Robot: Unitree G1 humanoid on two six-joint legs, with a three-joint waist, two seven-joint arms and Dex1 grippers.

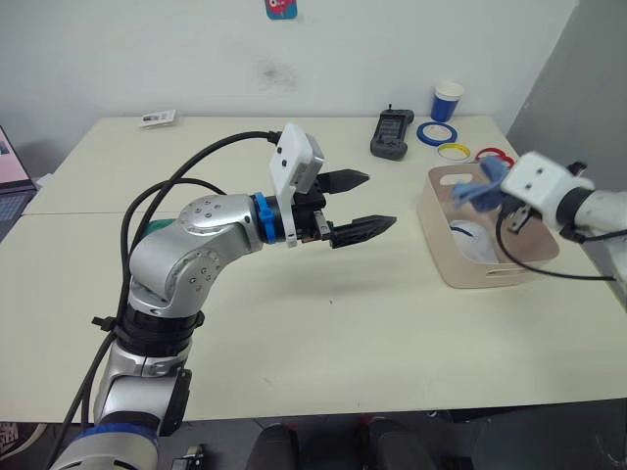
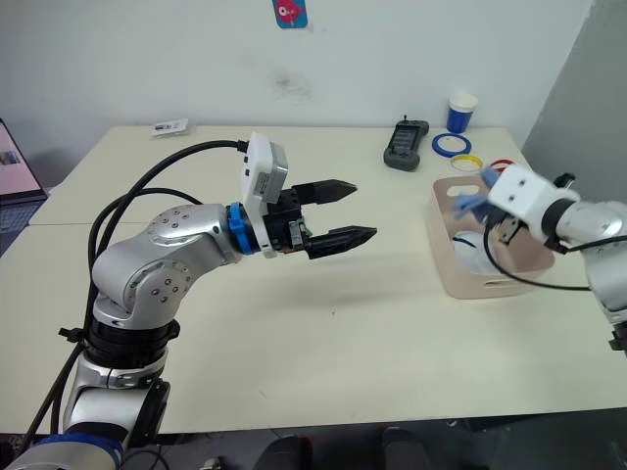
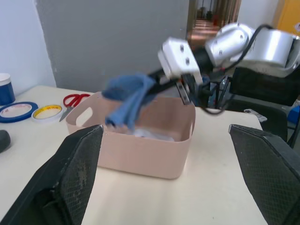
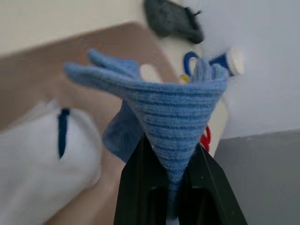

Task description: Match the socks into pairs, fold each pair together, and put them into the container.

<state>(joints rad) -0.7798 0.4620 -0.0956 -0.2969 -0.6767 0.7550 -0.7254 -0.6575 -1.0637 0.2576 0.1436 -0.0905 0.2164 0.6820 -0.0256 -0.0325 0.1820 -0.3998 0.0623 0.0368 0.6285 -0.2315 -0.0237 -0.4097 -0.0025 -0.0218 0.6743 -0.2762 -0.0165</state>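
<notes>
**A:** Where does the blue pair stand?

**B:** The right end effector [image 1: 490, 188] is pinching the light blue socks [image 3: 129, 96] and holds them bunched just above the pink container [image 3: 140, 154], over its far rim. A white pair [image 4: 42, 178] already lies inside.

**A:** And the left end effector?

**B:** The left end effector [image 1: 364, 204] hangs over the bare surface [image 1: 323, 323], fingers spread wide, holding nothing.

**A:** What could go wrong from here?

**B:** My guess: the bundle hangs close to the rim, so if it is let go there, a loose toe may drape over the wall or the fold may fall open. It looks safer to release nearer the middle. Also, green cloth [image 1: 157, 227] peeks out behind the left arm, probably the last pair, so that elbow could sweep it.
</notes>
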